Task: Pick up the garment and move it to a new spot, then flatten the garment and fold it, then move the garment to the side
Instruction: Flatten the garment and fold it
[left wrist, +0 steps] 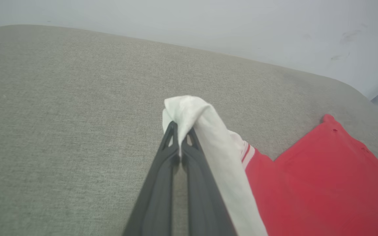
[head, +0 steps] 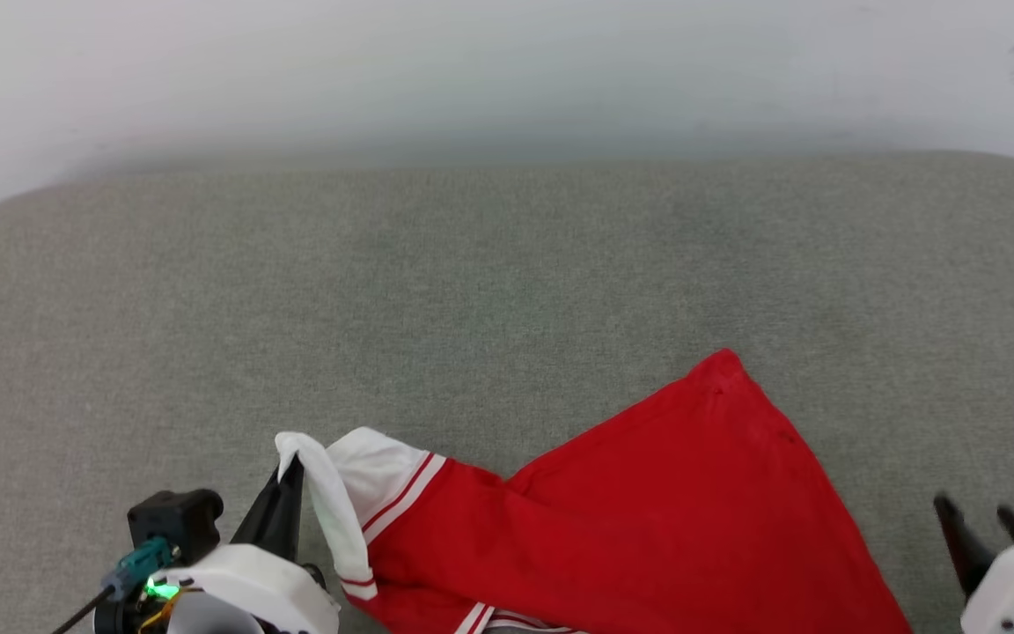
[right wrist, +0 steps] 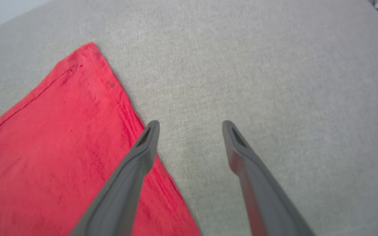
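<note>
Left claw (head: 292, 471) (left wrist: 179, 132): clamped shut on the tip of the white sleeve (head: 335, 493) (left wrist: 208, 131), which drapes over the fingers. The bite is thin, only a fold of cloth at the fingertips.

Right claw (head: 973, 515) (right wrist: 190, 126): jaws spread wide and holding nothing. One finger hangs over the red side edge and the other over bare padding. Contact cannot be told.

The shirt (head: 665, 519) (left wrist: 323, 183) (right wrist: 54, 147) lies on the near part of the grey padded surface (head: 472, 282), plain red face up, between the two claws and running off the lower edge of the head view.

Orientation: the visible length runs left to right along the near edge, sleeve at the left. One red corner points away from the robot. The true long axis cannot be confirmed, as part of the shirt is cut off.

Risks, as judged:
- The sleeve tip may slip out under a pull, because the hold is small.
- A pull from the left alone would likely drag and bunch the body, since the right side is unheld.
</note>
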You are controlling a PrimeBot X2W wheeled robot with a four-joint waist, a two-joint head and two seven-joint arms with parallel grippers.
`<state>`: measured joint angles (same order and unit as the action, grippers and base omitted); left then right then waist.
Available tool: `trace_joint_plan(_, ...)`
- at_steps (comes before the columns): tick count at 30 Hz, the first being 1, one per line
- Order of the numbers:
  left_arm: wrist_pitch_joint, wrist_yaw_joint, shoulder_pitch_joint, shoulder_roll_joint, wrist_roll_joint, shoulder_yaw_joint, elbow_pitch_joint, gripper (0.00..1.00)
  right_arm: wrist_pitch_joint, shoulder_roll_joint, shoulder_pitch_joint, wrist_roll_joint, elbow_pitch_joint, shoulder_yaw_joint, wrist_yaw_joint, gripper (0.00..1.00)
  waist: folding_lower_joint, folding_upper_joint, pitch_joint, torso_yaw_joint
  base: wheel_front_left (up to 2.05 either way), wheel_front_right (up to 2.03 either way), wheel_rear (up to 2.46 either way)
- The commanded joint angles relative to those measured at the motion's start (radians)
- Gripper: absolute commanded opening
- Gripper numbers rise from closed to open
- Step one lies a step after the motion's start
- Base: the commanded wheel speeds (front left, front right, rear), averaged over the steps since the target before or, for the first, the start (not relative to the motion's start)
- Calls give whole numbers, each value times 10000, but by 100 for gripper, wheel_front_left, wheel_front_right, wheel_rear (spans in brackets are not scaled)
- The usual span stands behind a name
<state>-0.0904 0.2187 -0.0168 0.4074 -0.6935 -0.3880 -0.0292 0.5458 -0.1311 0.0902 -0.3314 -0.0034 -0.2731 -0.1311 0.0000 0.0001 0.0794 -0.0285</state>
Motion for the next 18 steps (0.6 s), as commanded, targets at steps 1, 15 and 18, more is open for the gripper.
trace_joint_plan(1,25,-59,-231,26,52,-31,16,0,-548,-58,-372,57,116,76,6,100,0,-1,218,119,0,0,0)
trace_joint_plan(15,-197,-501,-1839,-250,424,-353,-64,0,331,-1535,-4472,-520,2073,2882,7,100,0,-1,2111,919,0,0,0)
trace_joint_plan(18,-240,-601,-2148,-324,502,-457,-108,0,1900,-1774,-5161,-661,2420,3302,7,100,0,-1,2398,1123,0,0,0)
